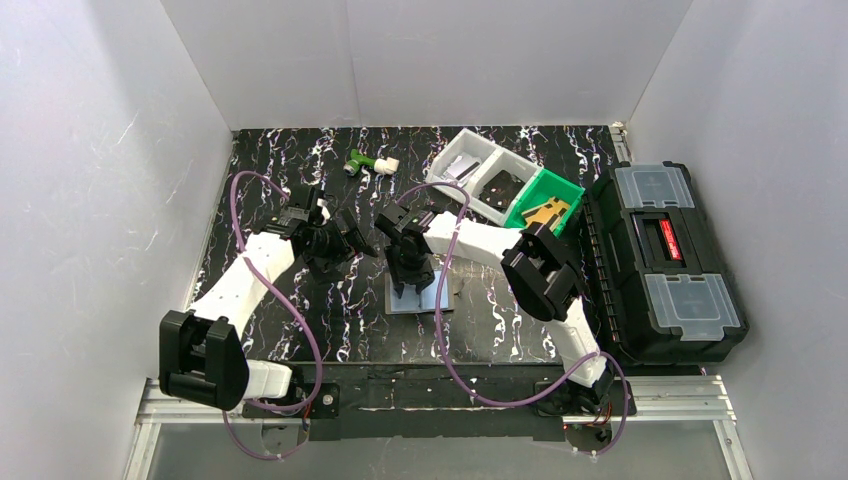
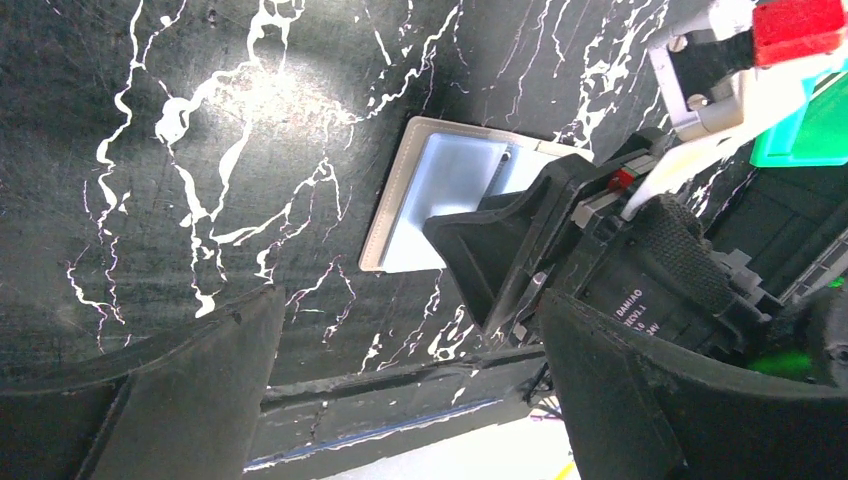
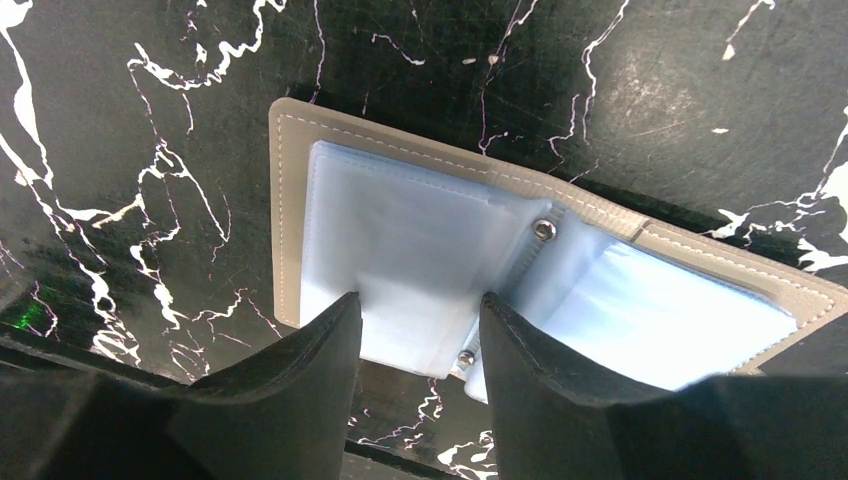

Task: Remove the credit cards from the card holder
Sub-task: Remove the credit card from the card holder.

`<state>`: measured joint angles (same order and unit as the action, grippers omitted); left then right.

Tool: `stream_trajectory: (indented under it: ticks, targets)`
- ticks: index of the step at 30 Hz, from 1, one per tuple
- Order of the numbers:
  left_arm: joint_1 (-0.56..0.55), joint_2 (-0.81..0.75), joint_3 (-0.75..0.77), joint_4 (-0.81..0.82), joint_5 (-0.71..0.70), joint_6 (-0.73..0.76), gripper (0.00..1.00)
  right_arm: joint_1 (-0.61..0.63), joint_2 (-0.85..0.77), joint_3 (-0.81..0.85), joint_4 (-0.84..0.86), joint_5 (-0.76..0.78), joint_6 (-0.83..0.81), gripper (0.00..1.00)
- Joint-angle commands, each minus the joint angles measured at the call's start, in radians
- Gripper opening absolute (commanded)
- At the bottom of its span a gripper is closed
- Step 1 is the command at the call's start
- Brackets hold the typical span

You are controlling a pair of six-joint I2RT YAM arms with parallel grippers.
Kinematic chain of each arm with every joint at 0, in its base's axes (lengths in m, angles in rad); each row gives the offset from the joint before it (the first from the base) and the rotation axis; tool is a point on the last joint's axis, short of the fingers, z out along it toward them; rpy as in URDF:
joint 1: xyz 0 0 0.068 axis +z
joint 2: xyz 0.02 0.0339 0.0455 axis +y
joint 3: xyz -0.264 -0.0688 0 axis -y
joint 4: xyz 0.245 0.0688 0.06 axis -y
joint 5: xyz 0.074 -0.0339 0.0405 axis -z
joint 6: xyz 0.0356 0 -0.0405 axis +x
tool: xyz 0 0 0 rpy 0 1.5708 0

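Pale-blue translucent plastic: the sleeves of the card holder, which lies opened flat on the desk directly beneath the right gripper. A beige stitched cover rims the sleeves. No credit cards can be told apart inside the film, and no card edge is distinguishable.

Right gripper: fingers part-spread, straddling the near edge of the sleeve stack. Nothing visibly pinched; contact with the plastic uncertain.

Left gripper: spread wide and empty, hovering just to the left of the right gripper. It is not pinning the holder.

Risks (judgement):
- The holder is unrestrained, so a closing pinch may catch sleeve film instead of a card and lift or drag the whole holder.
- The slick film could slip from the fingers.
- The left gripper pressing on the cover would counter this, but the two grippers sit close, so a collision is possible.
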<state>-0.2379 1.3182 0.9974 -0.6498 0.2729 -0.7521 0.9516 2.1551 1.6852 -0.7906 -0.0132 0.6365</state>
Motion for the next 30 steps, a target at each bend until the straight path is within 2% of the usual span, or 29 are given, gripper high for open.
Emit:
stream_trajectory:
  ticks: [1, 5, 10, 16, 21, 30]
  targets:
    - [0.003, -0.032, -0.033, -0.006, -0.013, -0.001, 0.99, 0.007, 0.086, -0.027, 0.009, -0.002, -0.045, 0.54]
    - [0.003, -0.028, -0.054, -0.001, -0.014, -0.003, 1.0, 0.005, 0.106, -0.03, 0.015, -0.04, -0.054, 0.44]
    - [0.001, -0.019, -0.078, 0.011, -0.009, -0.004, 1.0, -0.023, 0.097, -0.087, 0.056, -0.106, -0.053, 0.23]
    - [-0.049, 0.042, -0.074, 0.019, -0.001, 0.007, 0.99, -0.065, 0.067, -0.171, 0.129, -0.191, -0.072, 0.11]
    - [-0.13, 0.12, -0.037, 0.029, -0.014, 0.003, 0.86, -0.109, 0.042, -0.25, 0.209, -0.289, -0.068, 0.07]
    - [-0.178, 0.254, 0.002, 0.047, -0.023, 0.035, 0.44, -0.135, 0.007, -0.299, 0.271, -0.325, -0.092, 0.05]
